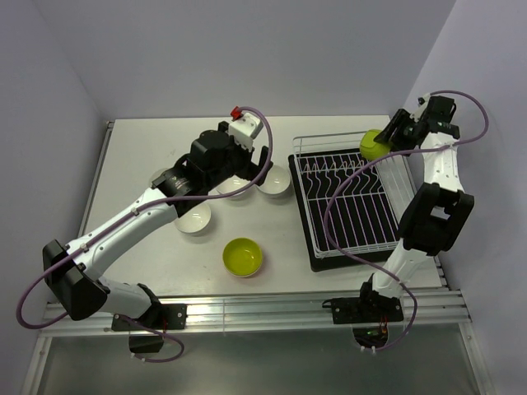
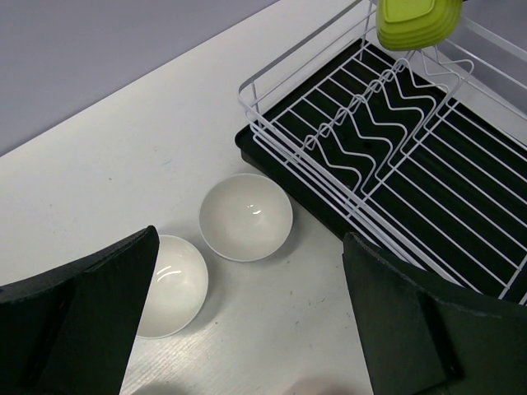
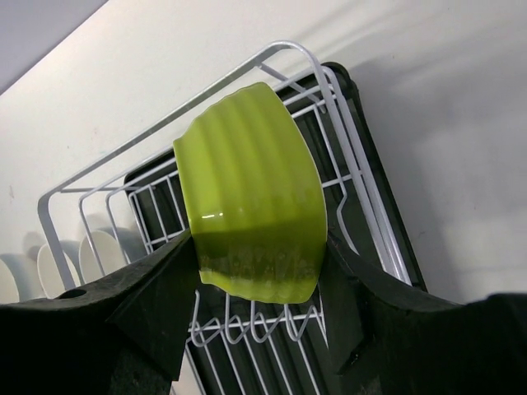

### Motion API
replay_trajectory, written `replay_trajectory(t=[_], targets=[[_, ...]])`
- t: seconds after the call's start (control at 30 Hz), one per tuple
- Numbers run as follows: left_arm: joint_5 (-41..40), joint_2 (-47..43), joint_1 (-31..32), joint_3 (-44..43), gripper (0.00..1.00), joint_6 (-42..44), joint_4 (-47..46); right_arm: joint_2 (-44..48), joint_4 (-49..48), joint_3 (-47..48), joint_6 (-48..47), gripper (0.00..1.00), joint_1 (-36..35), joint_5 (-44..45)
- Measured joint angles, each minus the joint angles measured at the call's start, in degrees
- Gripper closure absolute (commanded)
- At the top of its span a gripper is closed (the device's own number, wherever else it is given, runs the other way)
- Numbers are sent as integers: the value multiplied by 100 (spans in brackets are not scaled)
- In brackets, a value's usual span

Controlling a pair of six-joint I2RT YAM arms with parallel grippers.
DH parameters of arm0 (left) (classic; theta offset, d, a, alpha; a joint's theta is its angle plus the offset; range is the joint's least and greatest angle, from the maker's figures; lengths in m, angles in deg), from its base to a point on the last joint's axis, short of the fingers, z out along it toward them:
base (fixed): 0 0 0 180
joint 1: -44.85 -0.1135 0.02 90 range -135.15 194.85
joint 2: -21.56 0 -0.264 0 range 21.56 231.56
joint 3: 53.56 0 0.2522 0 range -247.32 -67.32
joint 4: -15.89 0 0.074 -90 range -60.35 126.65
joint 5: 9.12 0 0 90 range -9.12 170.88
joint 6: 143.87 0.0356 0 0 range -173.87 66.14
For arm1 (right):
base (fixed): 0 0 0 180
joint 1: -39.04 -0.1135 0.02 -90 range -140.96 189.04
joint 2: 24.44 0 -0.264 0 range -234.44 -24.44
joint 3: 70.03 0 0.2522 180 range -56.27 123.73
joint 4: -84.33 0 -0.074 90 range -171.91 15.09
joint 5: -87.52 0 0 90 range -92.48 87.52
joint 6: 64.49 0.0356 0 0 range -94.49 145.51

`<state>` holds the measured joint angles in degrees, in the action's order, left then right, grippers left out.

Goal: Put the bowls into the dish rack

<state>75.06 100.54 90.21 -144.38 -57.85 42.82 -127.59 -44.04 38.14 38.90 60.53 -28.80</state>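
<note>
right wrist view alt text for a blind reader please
The right claw grips a glossy lime green round bowl on edge, above a white wire dish rack on a black tray. Small white bowls sit beyond it.

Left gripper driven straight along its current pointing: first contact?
Probably the back wall: the open left gripper points only slightly downward and would pass over the white bowls. Depth unclear.
</note>
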Motion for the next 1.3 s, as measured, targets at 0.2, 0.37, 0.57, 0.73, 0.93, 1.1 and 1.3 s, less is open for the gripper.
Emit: replay_trajectory(t=[0.2,0.37,0.57,0.73,0.93,1.1,1.3], targets=[[11,0,-13,0,1,-2,2,0,-39,0,-63,100,-35,173],[20,0,-17,0,1,-2,2,0,-63,-2,-164,100,-138,297],[26,0,-17,0,1,-2,4,-9,-122,-129,-256,100,-293,437],[46,2,-17,0,0,-2,7,-90,-146,-201,-275,100,-337,614],[68,22,-17,0,1,-2,7,-120,-256,-420,-166,100,-334,765],[87,59,-17,0,1,-11,11,-122,-308,-455,-79,96,-345,828],[103,61,-17,0,1,-17,15,-254,-275,-372,-26,87,-376,944]])
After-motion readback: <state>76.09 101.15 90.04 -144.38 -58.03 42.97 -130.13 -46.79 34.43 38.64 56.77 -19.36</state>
